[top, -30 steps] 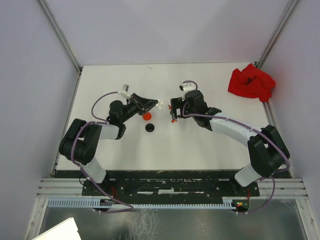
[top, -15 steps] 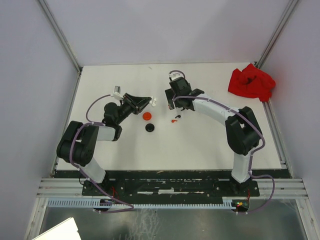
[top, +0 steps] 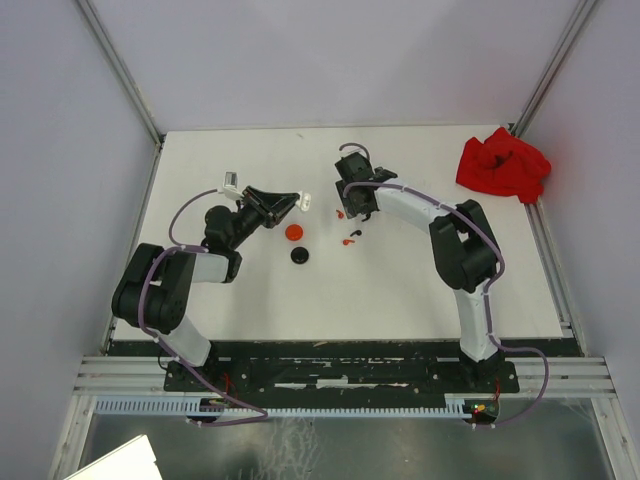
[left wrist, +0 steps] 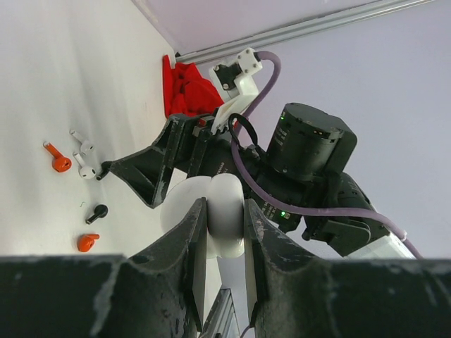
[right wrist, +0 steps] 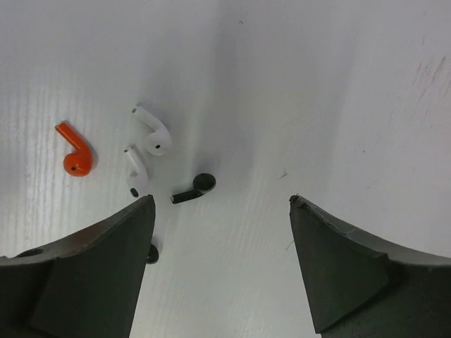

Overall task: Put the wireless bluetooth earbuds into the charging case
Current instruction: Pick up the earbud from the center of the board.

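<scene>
The left tool is clamped tight on a white charging case, its rounded body squeezed between the two fingers. The right tool faces it from close by with its jaws spread wide and nothing between them, pointing down at a small scatter of earbuds.

The earbuds lie on the surface in its far half, about midway between the left and right edges. All the ones I can see are loose on the surface, apart from the white case. Right under the open tool there is a red earbud. Next to it are two white earbuds lying just beside each other, then a black earbud close to the nearer white one. A dark bit peeks out from behind one finger, too hidden to make out. A second red earbud lies a little apart from the group, towards the near edge.

A red round case and a black round case sit on the surface near each other, below the left tool's tip, with the black one closer to the near edge. A crumpled red cloth lies in the far right corner.
</scene>
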You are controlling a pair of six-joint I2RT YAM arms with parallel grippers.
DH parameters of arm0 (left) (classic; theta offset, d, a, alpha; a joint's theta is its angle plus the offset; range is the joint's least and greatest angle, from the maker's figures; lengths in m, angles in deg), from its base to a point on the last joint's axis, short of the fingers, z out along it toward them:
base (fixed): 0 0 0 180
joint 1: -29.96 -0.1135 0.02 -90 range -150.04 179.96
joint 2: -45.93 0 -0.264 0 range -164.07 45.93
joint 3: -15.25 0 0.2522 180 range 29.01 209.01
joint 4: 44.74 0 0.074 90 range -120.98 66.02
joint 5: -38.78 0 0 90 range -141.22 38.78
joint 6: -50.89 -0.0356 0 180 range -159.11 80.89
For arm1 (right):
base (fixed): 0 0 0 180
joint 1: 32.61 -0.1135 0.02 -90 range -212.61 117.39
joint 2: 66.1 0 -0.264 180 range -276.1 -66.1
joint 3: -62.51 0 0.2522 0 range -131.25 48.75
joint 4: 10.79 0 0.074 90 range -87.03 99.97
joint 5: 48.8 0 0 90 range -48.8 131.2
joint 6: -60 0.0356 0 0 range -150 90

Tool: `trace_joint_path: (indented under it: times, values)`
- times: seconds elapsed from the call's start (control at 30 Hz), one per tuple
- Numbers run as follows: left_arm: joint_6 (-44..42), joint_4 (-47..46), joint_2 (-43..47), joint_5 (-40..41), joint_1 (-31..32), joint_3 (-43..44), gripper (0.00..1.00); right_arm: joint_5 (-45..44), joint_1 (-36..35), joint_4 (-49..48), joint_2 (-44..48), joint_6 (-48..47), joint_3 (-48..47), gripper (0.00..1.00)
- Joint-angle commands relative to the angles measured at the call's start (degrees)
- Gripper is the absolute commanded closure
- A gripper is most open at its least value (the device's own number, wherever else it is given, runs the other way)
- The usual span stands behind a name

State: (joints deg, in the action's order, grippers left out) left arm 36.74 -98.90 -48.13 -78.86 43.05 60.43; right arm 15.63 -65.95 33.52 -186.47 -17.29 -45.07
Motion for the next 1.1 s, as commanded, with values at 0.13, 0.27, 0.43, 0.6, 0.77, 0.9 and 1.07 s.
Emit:
trace_joint_path:
  times: [0.13, 0.27, 0.43, 0.6, 0.77, 0.9, 1.07]
  values:
    - [1.8, -5.4, 0.4, -1.5, -0.4, -0.2, 0.97, -1.1, 1.7, 0.7, -2.1, -1.3, -3.0, 0.15]
    - [1.8, -5.6, 0.0, -1.4, -0.4, -0.1, 0.97, -0.3, 2.0, 0.4, -2.8, -1.7, -3.2, 0.15]
    - [1.9, -5.8, -0.5, -1.5, -0.5, 0.0, 0.97, 0.9, 2.2, 0.4, -3.8, -1.8, -3.9, 0.15]
    - [2.3, -6.6, -1.3, -1.7, -0.5, 0.3, 0.97, 1.9, 2.2, 0.6, -5.1, -1.8, -4.8, 0.15]
    - [2.7, -7.1, -2.0, -2.0, -0.6, 0.5, 0.97, 2.1, 2.3, 0.8, -6.0, -1.7, -5.4, 0.15]
    - [2.9, -7.4, -2.5, -2.2, -0.7, 0.7, 0.97, 2.0, 2.5, 1.1, -7.2, -1.5, -6.5, 0.15]
    - [3.5, -8.7, -3.8, -2.6, -1.1, 0.9, 0.97, 2.1, 3.3, 1.7, -8.8, -1.1, -8.3, 0.15]
